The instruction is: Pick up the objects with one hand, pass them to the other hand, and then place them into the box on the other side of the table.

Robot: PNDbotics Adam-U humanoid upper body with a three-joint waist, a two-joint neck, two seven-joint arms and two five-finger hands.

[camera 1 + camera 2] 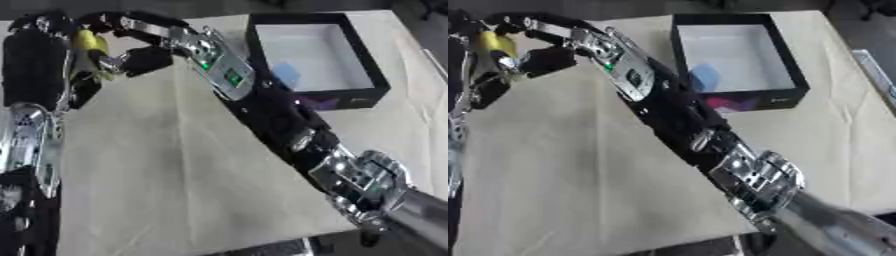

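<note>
The left hand (83,65) pinches a yellow object (89,41); the right hand (144,56), seemingly open, meets it just beside.

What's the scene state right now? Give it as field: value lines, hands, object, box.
stage: handover at the far left of the table
object: yellow item, held up between the two hands, shape unclear
left hand: left hand raised at the yellow item, fingers hard to read
right hand: right hand reached across the table to the yellow item, fingers hard to read
box: black box far right, open, a blue thing inside near its left wall
table: beige cloth
placed: yellow item not yet in the box
</note>
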